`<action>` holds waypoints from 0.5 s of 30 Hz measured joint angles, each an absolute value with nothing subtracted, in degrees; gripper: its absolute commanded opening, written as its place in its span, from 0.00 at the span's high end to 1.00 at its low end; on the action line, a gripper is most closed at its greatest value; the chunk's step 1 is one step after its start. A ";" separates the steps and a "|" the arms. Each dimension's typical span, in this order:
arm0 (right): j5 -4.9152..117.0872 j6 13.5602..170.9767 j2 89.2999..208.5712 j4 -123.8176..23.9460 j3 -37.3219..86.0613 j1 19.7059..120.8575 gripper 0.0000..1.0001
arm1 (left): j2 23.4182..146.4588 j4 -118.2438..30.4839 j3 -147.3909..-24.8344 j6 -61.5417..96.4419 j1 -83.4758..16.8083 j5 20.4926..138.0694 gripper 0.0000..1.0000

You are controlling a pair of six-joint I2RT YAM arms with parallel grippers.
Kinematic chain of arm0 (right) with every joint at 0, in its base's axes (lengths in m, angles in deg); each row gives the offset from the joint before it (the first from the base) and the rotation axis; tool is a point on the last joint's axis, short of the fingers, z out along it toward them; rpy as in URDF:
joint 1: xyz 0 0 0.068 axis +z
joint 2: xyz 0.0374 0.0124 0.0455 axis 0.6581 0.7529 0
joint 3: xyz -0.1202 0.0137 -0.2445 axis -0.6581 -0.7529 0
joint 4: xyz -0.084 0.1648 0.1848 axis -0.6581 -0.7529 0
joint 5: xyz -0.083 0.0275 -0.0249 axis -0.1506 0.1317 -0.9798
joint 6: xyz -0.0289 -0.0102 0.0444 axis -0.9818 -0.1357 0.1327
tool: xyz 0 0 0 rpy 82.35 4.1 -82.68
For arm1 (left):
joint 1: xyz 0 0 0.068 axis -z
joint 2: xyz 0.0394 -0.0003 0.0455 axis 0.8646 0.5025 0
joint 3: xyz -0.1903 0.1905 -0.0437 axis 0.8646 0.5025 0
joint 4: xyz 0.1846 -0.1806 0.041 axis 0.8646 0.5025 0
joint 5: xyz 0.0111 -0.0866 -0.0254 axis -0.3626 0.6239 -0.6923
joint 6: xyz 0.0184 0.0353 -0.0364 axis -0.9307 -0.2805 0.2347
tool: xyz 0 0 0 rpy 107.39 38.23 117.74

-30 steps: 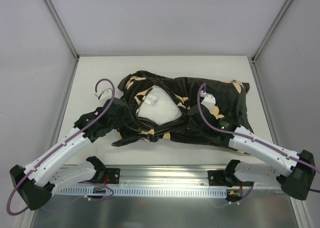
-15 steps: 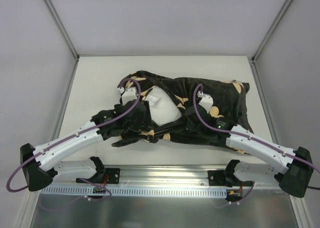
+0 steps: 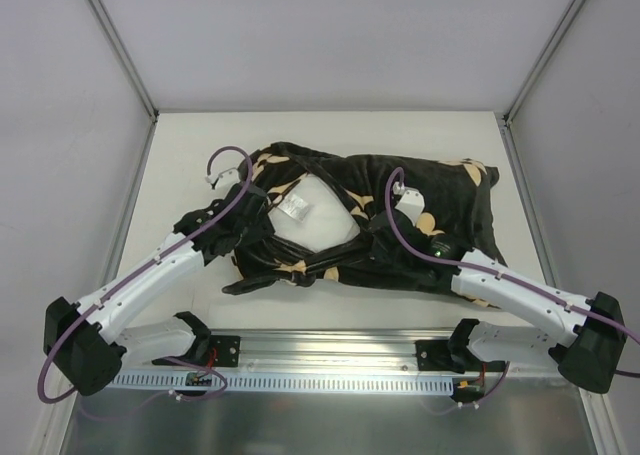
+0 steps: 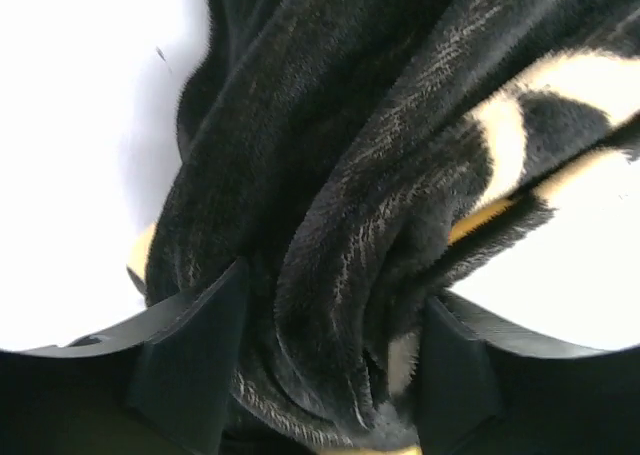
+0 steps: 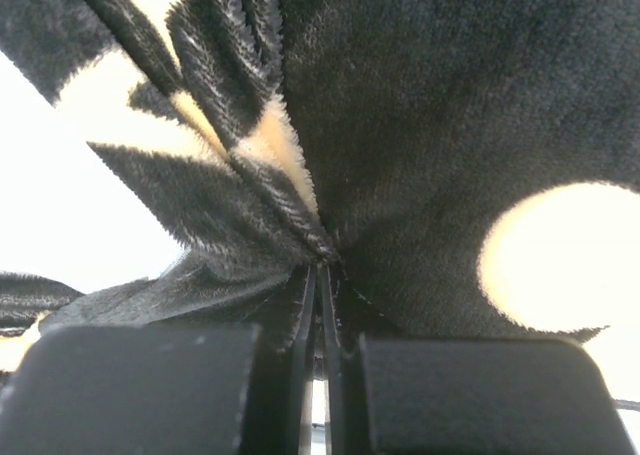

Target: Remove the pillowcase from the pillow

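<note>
Pinching pillowcase (image 5: 450, 95) fabric, right gripper (image 5: 322, 275) fully closed, left gripper (image 4: 330, 295) half-open, closing on thick fold

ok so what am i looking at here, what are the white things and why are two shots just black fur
The white things are two robot arms, the left arm and right arm, bolted to the near edge of a table. The wide picture comes from a camera above and behind them. The two dark close-ups come from a camera on each wrist. On the table lies a white pillow partly inside a black pillowcase. The right hand pinches the pillowcase shut; the left hand has a thick fold between its fingers.
</note>
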State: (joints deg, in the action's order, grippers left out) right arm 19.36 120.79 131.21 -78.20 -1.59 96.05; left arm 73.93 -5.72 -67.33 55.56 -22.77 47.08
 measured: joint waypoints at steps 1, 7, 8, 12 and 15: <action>19.39 120.79 131.23 -78.29 -1.59 96.11 0.99 | 72.95 -5.92 -66.65 55.65 -22.97 47.82 0.57; 19.67 120.74 132.13 -78.68 -1.16 96.14 0.99 | 66.98 -7.32 -62.74 56.00 -24.28 51.62 0.72; 19.74 120.70 132.21 -78.79 -1.00 96.14 0.99 | 66.26 -7.67 -61.78 56.26 -24.72 52.50 0.71; 19.63 119.87 132.26 -80.10 0.15 96.16 0.97 | 64.40 -9.20 -57.25 57.75 -27.15 55.56 0.38; 19.43 118.38 132.17 -81.48 1.86 96.20 0.79 | 63.77 -11.69 -53.43 59.39 -29.64 58.66 0.57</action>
